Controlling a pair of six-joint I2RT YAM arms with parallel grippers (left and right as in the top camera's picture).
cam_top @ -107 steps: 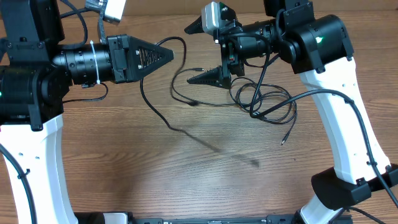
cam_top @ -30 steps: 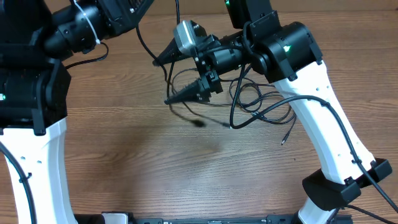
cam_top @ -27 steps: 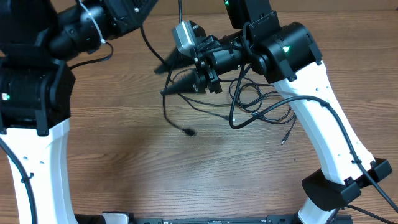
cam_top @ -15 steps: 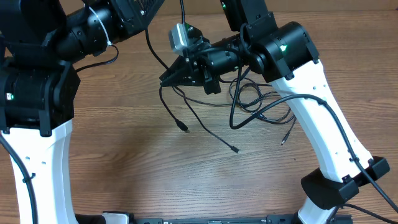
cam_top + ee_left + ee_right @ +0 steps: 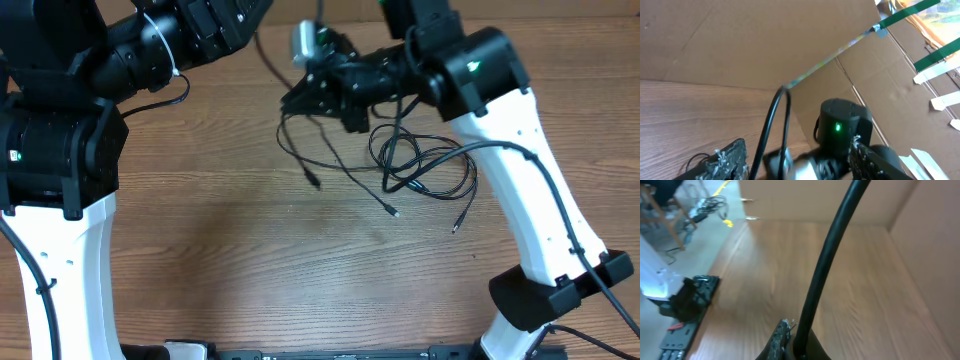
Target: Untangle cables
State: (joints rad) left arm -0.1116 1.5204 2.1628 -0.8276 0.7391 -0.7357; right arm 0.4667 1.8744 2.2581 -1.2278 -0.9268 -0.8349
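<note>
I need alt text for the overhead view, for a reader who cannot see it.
The right gripper, shut, grips thin black cables near the top centre, and two plug ends trail from it over the wooden table. More cable lies in loops below the right arm. The left arm reaches toward the top edge.

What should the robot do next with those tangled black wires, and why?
I'd guess: raise the right pincer, which is shut on a cable, slowly up and away from the loops. Two plug ends trail loose outside the loops, and that cable already hangs free of them, so a gentle pull might keep it clear.
</note>
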